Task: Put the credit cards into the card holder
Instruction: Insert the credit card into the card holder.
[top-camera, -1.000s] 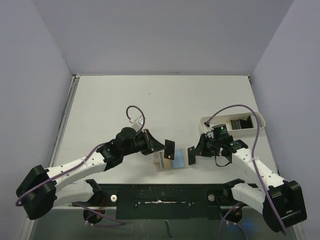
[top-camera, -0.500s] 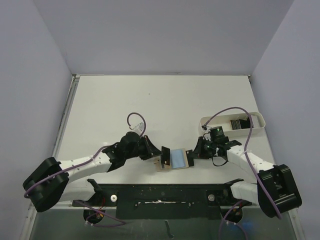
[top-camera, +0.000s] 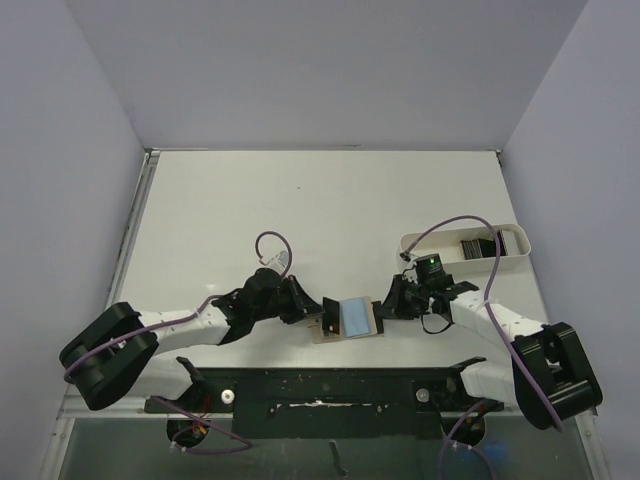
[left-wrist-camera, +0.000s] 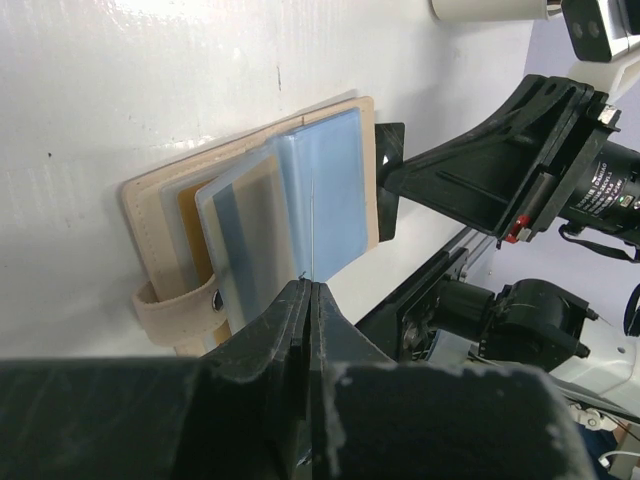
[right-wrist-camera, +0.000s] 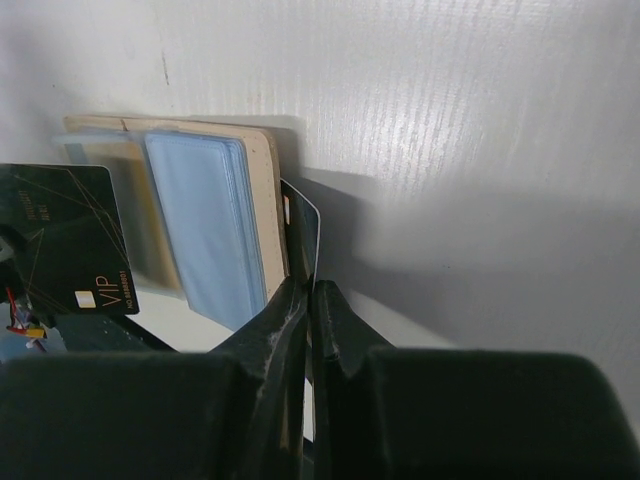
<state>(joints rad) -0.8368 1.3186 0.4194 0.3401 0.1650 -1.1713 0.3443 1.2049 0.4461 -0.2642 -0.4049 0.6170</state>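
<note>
Table (top-camera: 300, 200), white. Its tray (top-camera: 420, 243) at the far right holds the remaining credit cards (top-camera: 478, 246), and no card shows seated in a pocket, so the task is judged barely begun. Card holder (top-camera: 352, 318), tan, lies open at near centre with its blue sleeves (left-wrist-camera: 325, 190) fanned. Left gripper (left-wrist-camera: 308, 290) is clenched on a dark VIP card (right-wrist-camera: 65, 235) over the holder's left part and right gripper (right-wrist-camera: 308, 285) is clenched on a second card (left-wrist-camera: 388, 190) at its right edge, so both crowd the holder and the loose sleeves may block entry.
</note>
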